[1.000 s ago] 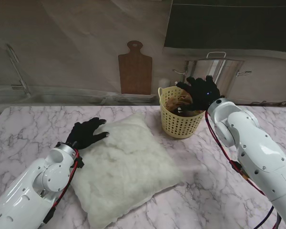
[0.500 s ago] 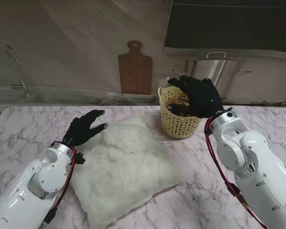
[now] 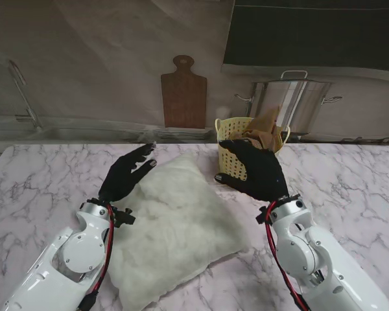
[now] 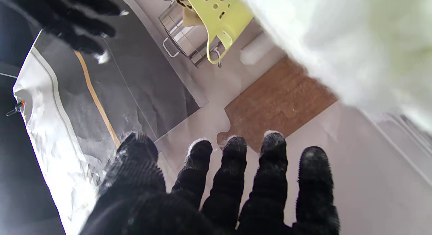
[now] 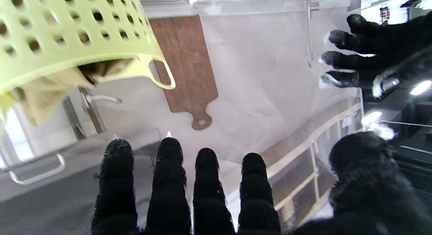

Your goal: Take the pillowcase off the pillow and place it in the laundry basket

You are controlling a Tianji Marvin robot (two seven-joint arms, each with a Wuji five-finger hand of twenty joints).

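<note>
The bare white pillow (image 3: pixel 172 230) lies on the marble bench (image 3: pixel 45 175), its cover off. The tan pillowcase (image 3: pixel 264 128) sits bunched in the yellow laundry basket (image 3: pixel 230 152), a peak of cloth rising over the rim. The left robot hand (image 3: pixel 125 173) is raised over the pillow's far left corner, its 5 fingers spread and holding nothing. The right robot hand (image 3: pixel 256 172) is lifted in front of the basket, fingers spread and empty. Behind stand a wooden cutting board (image 3: pixel 183 92) and a steel pot (image 3: pixel 297 97).
</note>
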